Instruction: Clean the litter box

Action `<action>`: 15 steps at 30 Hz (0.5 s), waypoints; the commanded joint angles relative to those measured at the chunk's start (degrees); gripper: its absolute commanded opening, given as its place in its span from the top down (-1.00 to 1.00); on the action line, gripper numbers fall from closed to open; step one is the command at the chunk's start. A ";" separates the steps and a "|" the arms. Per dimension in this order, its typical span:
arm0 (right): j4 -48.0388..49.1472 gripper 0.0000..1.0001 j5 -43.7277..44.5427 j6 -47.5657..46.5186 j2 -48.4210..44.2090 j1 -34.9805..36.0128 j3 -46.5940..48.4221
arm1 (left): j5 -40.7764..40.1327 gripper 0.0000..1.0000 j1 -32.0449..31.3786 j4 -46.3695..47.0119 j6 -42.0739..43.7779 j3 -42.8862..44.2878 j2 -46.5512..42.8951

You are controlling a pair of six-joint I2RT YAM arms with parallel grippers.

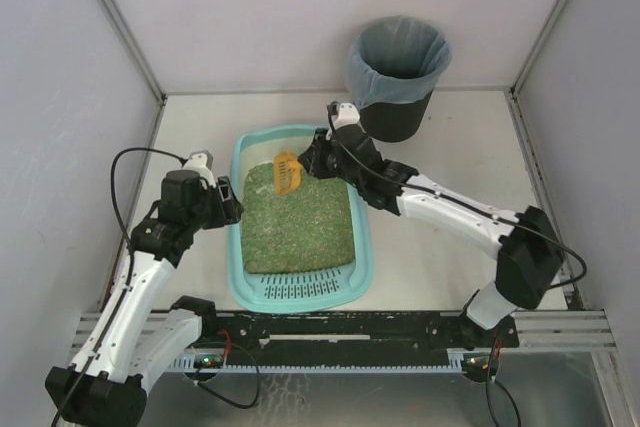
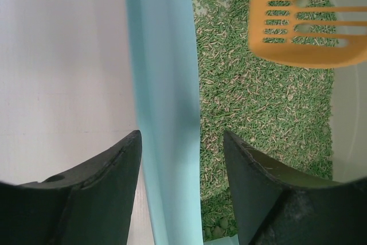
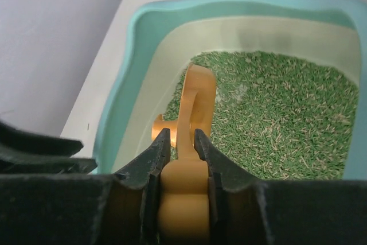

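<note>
Fingers first: the left fingers [image 2: 94, 193] are standing open astride the left rim of the litter box [image 1: 300, 293], one outside the wall and one over the litter, with a gap showing on each side, so they are not pinching it. The right fingers [image 3: 146, 167] are clamping the handle of the orange slotted scoop [image 1: 287, 173].

Under the litter box, the table [image 1: 470, 137] is carrying everything. The box is lying at its middle, between the two arms, with its slotted grate [image 1: 300, 287] at the end nearest the arm bases. It looks like stiff, smooth plastic, and filled as it is, it is probably handling as heavy and low-weighted. The wide rim is the natural place to take hold, though a one-sided pinch would likely slip or tip it.

Beyond the far right corner of the litter box, the black bin [image 1: 395, 125] is standing upright and apart from it, its grey-blue bag [image 1: 400, 52] gaping open.

Over the far end of the litter box, the scoop is hanging blade-down above the litter. It appears light and rigid, and the handle suits the grip.

Inside the litter box, the green litter [image 1: 300, 222] is lying loose and would be shifting with any tilt.
</note>
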 commanded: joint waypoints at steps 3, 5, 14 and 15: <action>8.55 1.00 0.83 12.86 9.05 -2.36 0.78 | 2.23 -0.14 -0.42 1.64 1.79 -0.59 2.02; 10.91 1.00 0.48 15.18 11.58 -3.08 0.73 | 2.23 -0.08 -0.68 1.50 1.82 -0.57 2.45; 12.55 1.00 -0.77 18.49 21.80 -5.05 6.76 | 1.71 0.02 -1.70 1.35 1.89 -0.58 3.36; 11.97 1.00 -0.71 18.64 22.82 -5.05 8.01 | 1.64 0.02 -1.89 1.29 1.90 -0.55 3.44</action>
